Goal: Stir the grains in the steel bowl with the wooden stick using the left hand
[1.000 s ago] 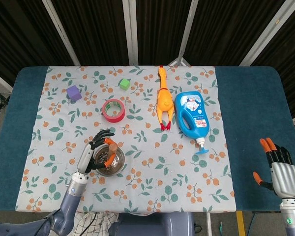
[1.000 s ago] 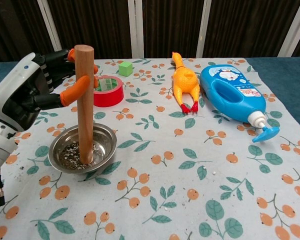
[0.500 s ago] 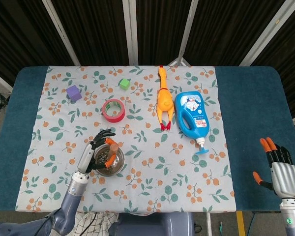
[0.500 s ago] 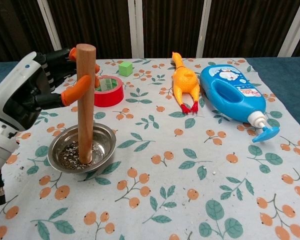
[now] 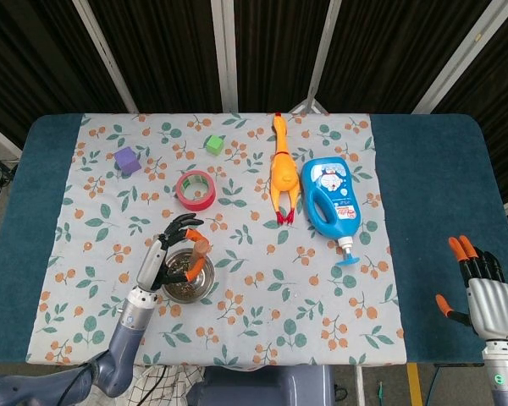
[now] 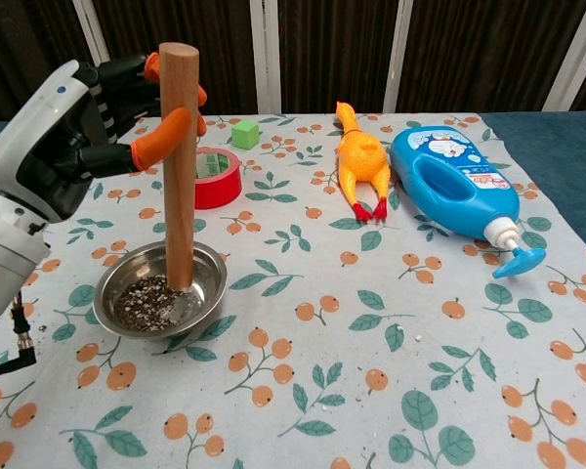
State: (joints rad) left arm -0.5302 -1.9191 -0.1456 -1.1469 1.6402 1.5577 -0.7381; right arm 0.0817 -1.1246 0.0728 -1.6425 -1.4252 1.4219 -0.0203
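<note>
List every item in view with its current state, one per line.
wooden stick: upright, held by left hand, lower end in bowl
left hand: gripping the stick
steel bowl: upright, grains inside
right hand: fingers spread, holding nothing
blue bottle: lying flat, pump on
rubber chicken: lying flat
red tape roll: lying flat

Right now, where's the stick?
Upright in the left hand, the stick stands with its lower end in the bowl, at the table's front left.
</note>
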